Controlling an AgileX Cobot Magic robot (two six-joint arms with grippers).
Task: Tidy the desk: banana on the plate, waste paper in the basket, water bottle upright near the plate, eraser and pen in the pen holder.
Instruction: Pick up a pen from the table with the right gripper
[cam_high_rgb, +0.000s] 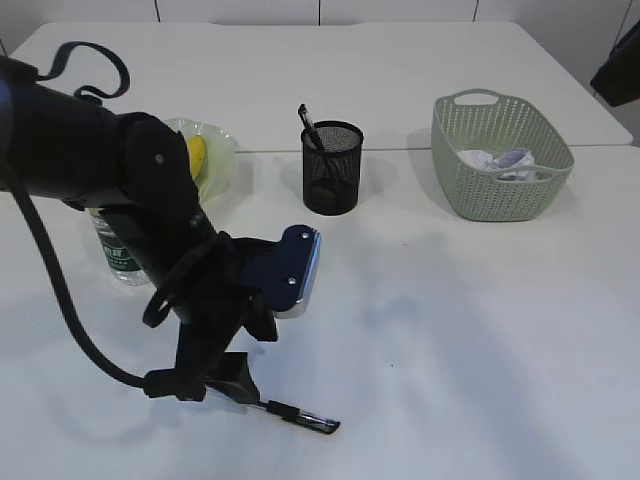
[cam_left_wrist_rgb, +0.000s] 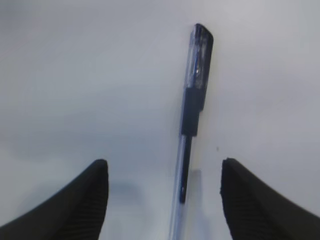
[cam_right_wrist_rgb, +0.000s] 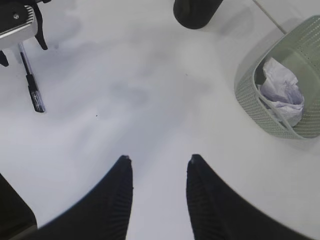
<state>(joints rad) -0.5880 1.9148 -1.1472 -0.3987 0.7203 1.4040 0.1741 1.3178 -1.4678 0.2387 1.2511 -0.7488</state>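
Observation:
A clear pen (cam_high_rgb: 300, 417) with a black grip lies flat on the white desk (cam_high_rgb: 450, 320) near its front edge. My left gripper (cam_left_wrist_rgb: 165, 162) is open and low over the pen (cam_left_wrist_rgb: 192, 100), one finger on each side of the barrel, neither touching it. My right gripper (cam_right_wrist_rgb: 159, 157) hangs open and empty above bare desk. The banana (cam_high_rgb: 197, 155) lies on the pale green plate (cam_high_rgb: 225, 150). The water bottle (cam_high_rgb: 118, 250) stands upright beside the plate, partly behind my left arm. The waste paper (cam_high_rgb: 500, 162) sits in the basket (cam_high_rgb: 500, 200). The black pen holder (cam_high_rgb: 332, 167) holds another pen (cam_high_rgb: 310, 128). The eraser is out of view.
My bulky left arm (cam_high_rgb: 150, 200) fills the left foreground, its cable looping down to the desk. A dark shape (cam_high_rgb: 620, 65) at the top right edge is probably my right arm. A seam (cam_high_rgb: 600, 146) crosses the desk behind the containers.

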